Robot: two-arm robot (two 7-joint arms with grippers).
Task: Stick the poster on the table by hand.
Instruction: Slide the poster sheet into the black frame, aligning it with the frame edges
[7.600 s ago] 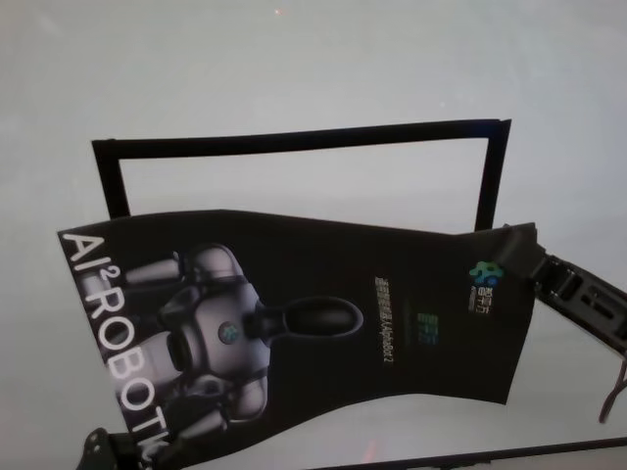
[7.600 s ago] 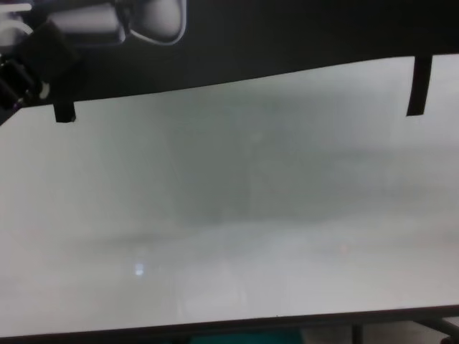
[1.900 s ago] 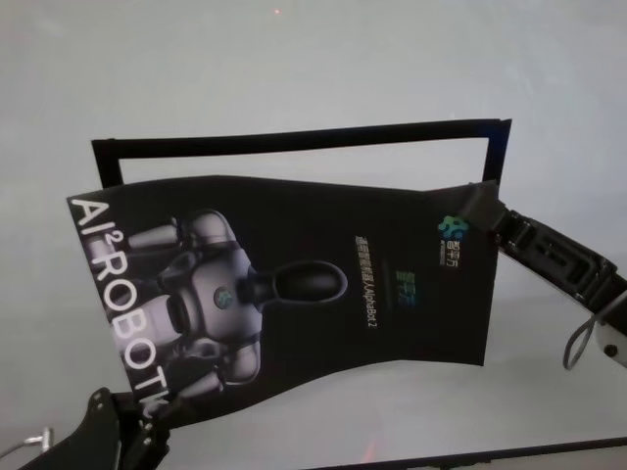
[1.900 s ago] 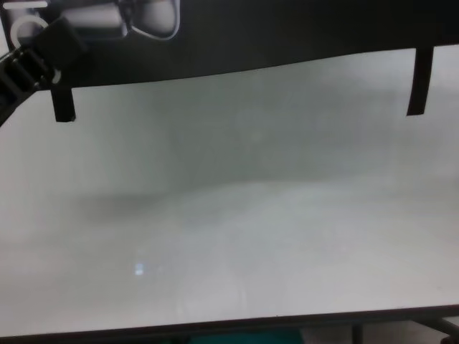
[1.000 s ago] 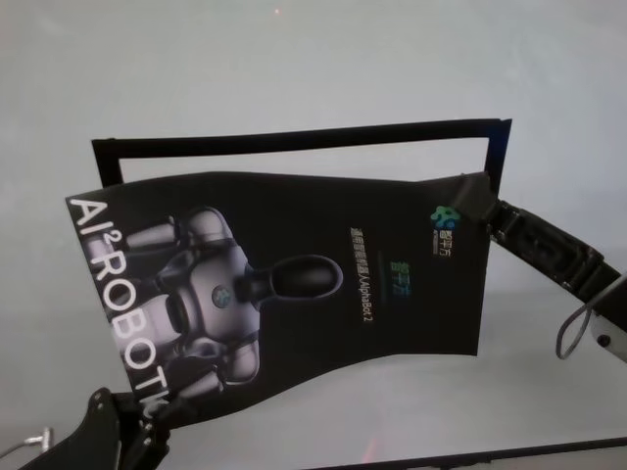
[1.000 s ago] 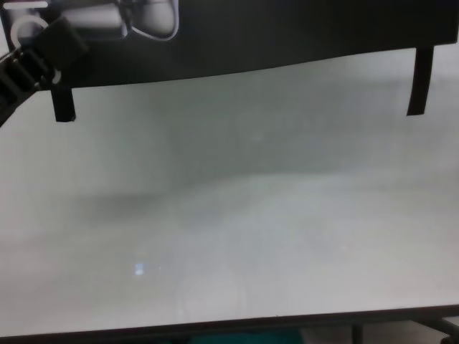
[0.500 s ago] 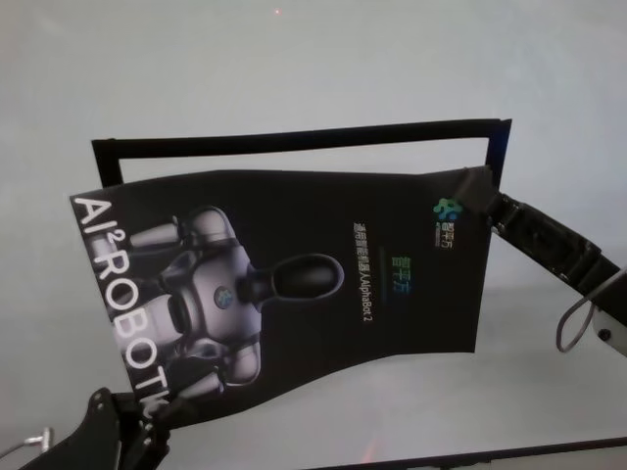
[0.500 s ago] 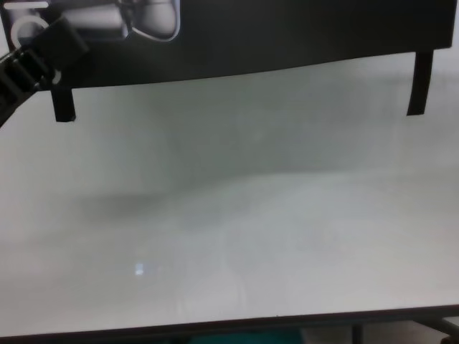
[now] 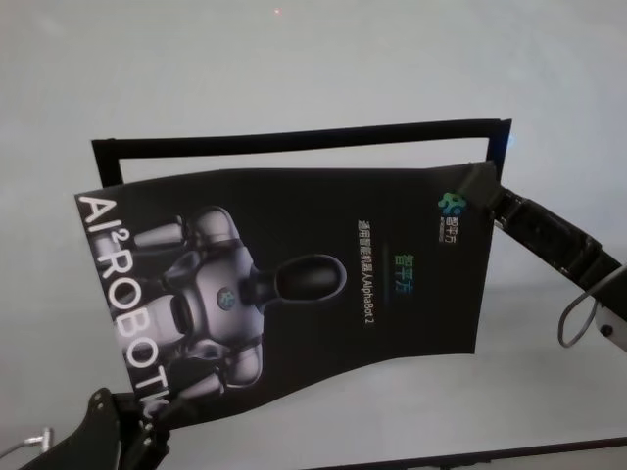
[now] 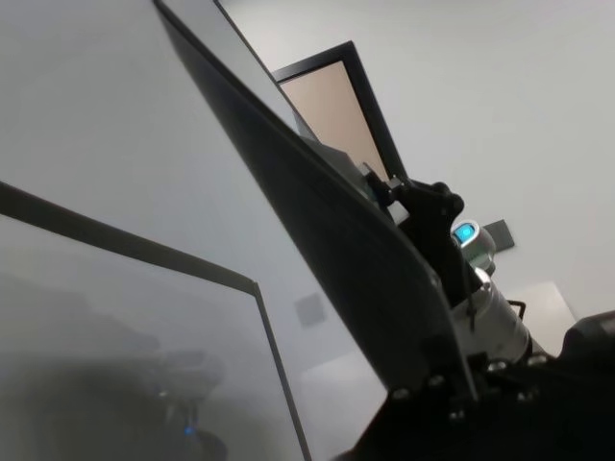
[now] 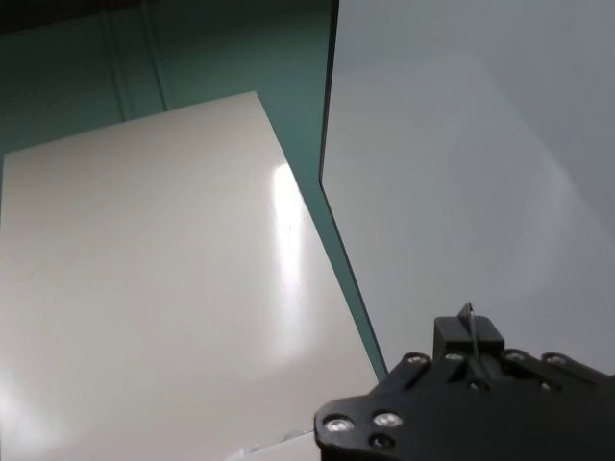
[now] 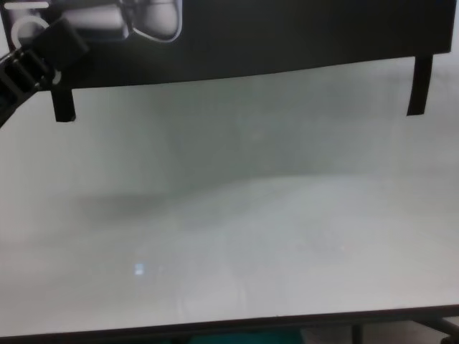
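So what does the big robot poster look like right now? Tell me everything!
The poster is a big, glossy black sheet showing a grey-white robot, white "AI² ROBOT" lettering and small "AlphaBot 2" text. It hangs above the table, bowed, not lying flat. The left tool holds its near-left corner; the right tool holds its far-right corner. In the chest view, black strips of the outline on the table show from under its near edge.

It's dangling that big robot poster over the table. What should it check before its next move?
1. Left pincer clamped on the poster at its near corner: ok.
2. Right pincer clamped on the far corner: ok.
3. Poster held flat: not ok, it curves between the pincers.
4. Poster squared with the black outline on the table: not ok, it sits skewed.
5. Outline strips on the table showing from under the near edge: ok.
6. Far edge touching the table: cannot tell.
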